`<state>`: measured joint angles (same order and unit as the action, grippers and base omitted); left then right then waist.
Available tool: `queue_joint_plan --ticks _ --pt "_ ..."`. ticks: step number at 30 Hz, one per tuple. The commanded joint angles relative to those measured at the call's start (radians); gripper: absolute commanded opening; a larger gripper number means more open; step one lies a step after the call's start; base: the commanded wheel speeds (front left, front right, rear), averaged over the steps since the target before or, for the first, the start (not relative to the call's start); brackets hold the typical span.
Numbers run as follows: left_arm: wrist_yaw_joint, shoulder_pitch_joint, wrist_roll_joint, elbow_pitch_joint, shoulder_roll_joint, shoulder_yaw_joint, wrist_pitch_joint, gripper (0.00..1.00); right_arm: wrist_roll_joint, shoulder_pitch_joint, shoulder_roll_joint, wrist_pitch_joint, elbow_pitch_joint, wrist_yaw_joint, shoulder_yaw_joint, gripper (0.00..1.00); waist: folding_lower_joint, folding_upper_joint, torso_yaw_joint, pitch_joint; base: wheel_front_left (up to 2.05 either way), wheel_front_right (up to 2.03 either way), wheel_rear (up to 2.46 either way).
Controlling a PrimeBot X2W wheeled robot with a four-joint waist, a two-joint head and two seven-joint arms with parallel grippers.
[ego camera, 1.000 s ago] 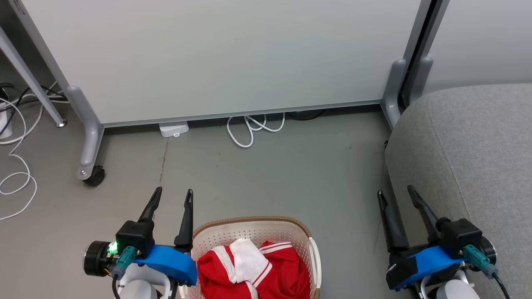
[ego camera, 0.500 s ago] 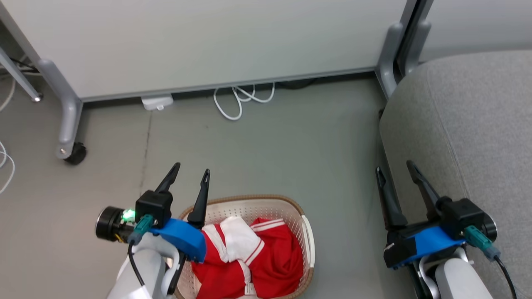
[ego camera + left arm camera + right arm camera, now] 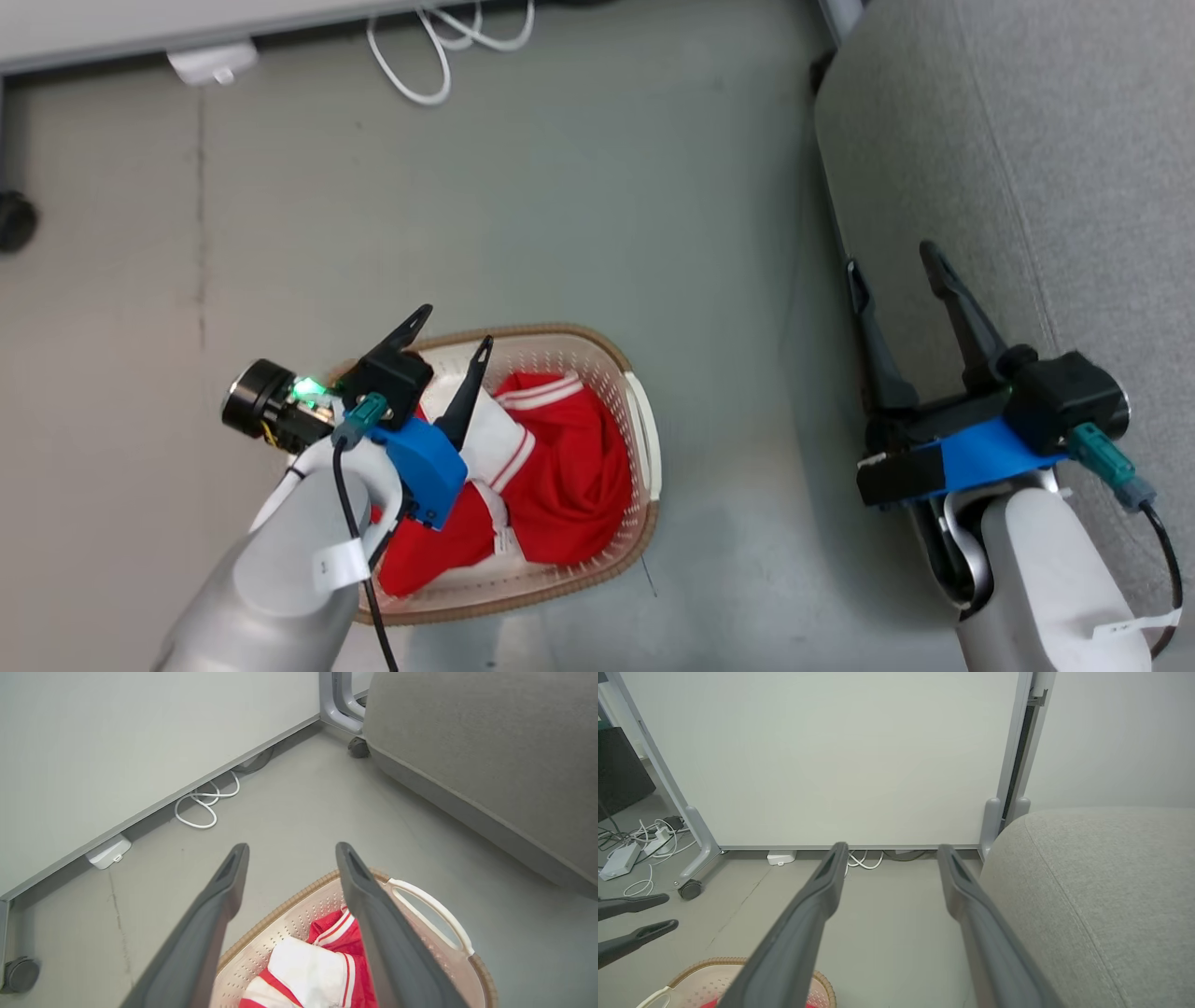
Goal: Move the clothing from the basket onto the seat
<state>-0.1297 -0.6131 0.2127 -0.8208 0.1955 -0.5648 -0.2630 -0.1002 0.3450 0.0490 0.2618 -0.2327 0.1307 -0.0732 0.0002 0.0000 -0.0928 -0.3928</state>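
Observation:
The cream basket point(image 3: 646, 439) with a brown rim stands on the floor, and the red and white clothing point(image 3: 569, 467) lies bunched inside it. My left gripper point(image 3: 456, 327) is open above the basket's far left part, its fingers pointing over the rim; in the left wrist view the left gripper point(image 3: 292, 847) frames the rim point(image 3: 289, 903) and the clothing point(image 3: 334, 926) below. My right gripper point(image 3: 889, 259) is open and empty at the near edge of the grey seat point(image 3: 1027, 140), which rises on the right. The right wrist view shows the right gripper point(image 3: 892, 847), the seat point(image 3: 1101, 882) and the basket point(image 3: 714, 961).
A white partition panel on castered legs point(image 3: 698, 849) stands behind. A coiled white cable point(image 3: 420, 56) and a white adapter point(image 3: 213, 61) lie at its foot. Bare grey floor lies between basket and seat. More cables point(image 3: 640, 858) lie far left.
The head camera has tilted down, so everything has slid up the picture. My left gripper has moved right and down, over the basket. The right gripper has moved a little but is still by the seat.

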Motion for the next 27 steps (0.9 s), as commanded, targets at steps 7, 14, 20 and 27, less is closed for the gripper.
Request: queue_joint_plan --ticks 7,14,20,27 --pt "-0.001 -0.166 0.044 -0.160 0.034 -0.218 -0.003 1.00 -0.013 0.085 0.002 0.005 0.047 0.000 -0.002 1.00 -0.0002 0.0000 -0.069 -0.240 0.00 0.00 0.00" --pt "-0.001 -0.258 0.066 -0.261 0.029 -0.378 -0.002 1.00 -0.008 0.120 0.002 0.005 0.081 0.000 -0.002 1.00 -0.0002 0.0000 -0.082 -0.334 0.00 0.00 0.00" --pt "-0.001 -0.346 0.082 -0.339 0.022 -0.517 0.035 1.00 -0.005 0.143 0.002 0.005 0.127 0.000 0.011 1.00 -0.0002 0.0000 -0.090 -0.442 0.00 0.00 0.00" --pt "-0.001 -0.423 0.121 -0.398 0.032 -0.626 0.097 1.00 -0.022 0.164 0.002 0.005 0.188 0.000 0.023 1.00 -0.0002 0.0000 -0.111 -0.549 0.00 0.00 0.00"
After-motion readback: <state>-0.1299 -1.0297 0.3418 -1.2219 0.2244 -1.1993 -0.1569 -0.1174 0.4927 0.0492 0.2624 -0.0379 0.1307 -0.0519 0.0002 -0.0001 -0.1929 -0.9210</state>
